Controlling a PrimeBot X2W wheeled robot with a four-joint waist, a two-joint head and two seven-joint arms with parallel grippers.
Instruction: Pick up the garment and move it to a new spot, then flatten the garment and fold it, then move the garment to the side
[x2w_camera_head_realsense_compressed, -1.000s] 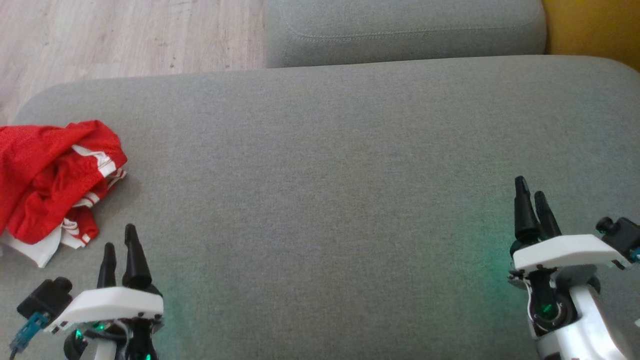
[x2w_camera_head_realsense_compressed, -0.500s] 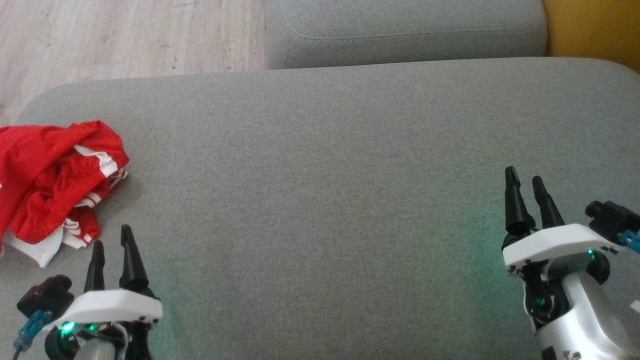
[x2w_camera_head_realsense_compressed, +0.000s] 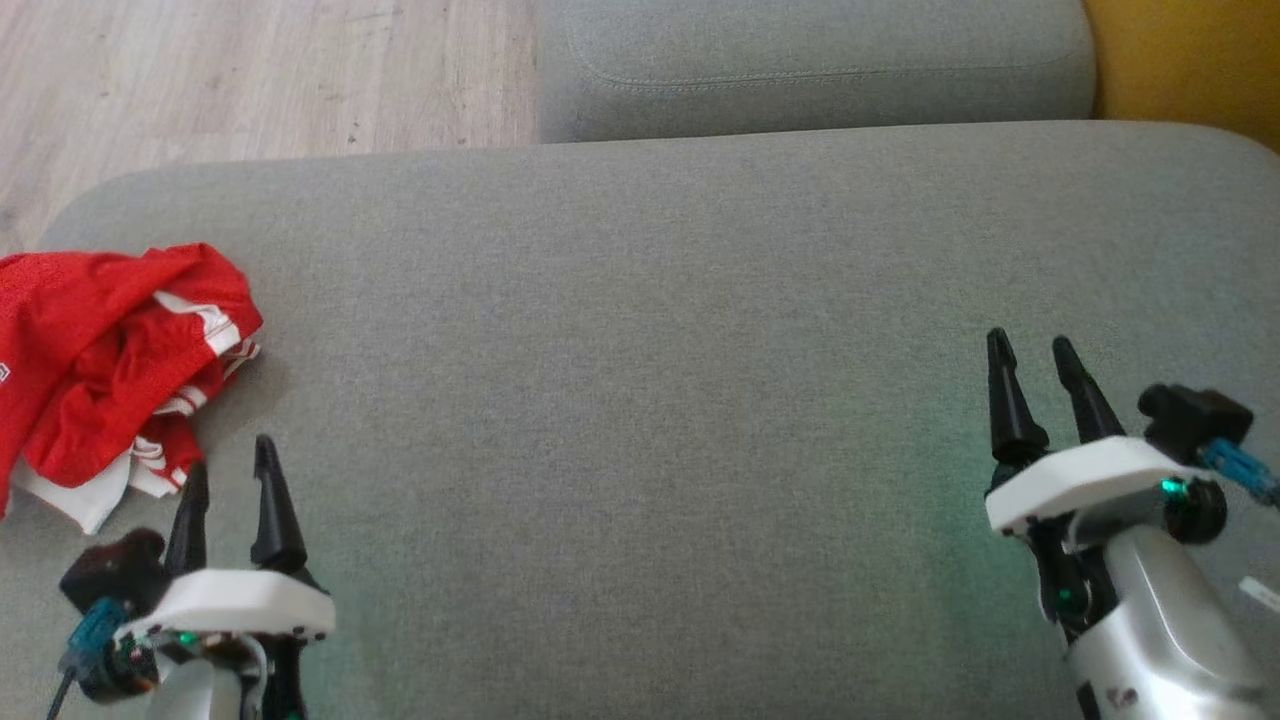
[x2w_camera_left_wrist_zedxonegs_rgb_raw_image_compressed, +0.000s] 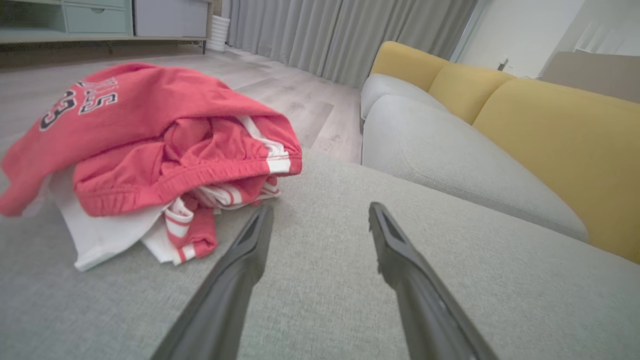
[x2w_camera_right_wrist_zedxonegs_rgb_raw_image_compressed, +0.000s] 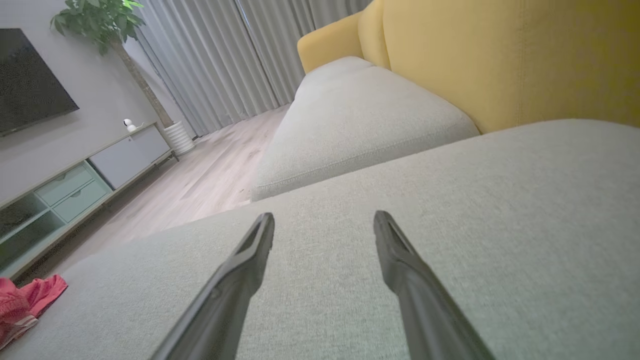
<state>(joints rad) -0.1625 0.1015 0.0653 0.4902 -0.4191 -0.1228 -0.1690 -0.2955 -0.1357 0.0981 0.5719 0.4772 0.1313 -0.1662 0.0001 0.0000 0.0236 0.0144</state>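
Observation:
A crumpled red garment (x2w_camera_head_realsense_compressed: 105, 360) with white stripes and a white lining lies at the far left of the grey sofa seat (x2w_camera_head_realsense_compressed: 660, 330). In the left wrist view the garment (x2w_camera_left_wrist_zedxonegs_rgb_raw_image_compressed: 145, 145) sits just ahead and left of the fingers. My left gripper (x2w_camera_head_realsense_compressed: 230, 465) hovers open at the lower left, close to the garment's near edge, nothing between its fingers. My right gripper (x2w_camera_head_realsense_compressed: 1030, 350) stands open at the lower right over bare cushion. A corner of the garment (x2w_camera_right_wrist_zedxonegs_rgb_raw_image_compressed: 25, 300) shows at the far left of the right wrist view.
A second grey cushion (x2w_camera_head_realsense_compressed: 810, 60) lies beyond the seat, with the yellow sofa back (x2w_camera_head_realsense_compressed: 1190, 60) at the right. Wooden floor (x2w_camera_head_realsense_compressed: 250, 80) runs past the seat's far left edge. A low cabinet (x2w_camera_right_wrist_zedxonegs_rgb_raw_image_compressed: 75, 190) and curtains stand across the room.
The head camera has shifted slightly. The right gripper has moved left and a little forward, its fingers now seen further apart. The left gripper has risen slightly in view. The garment lies unmoved.

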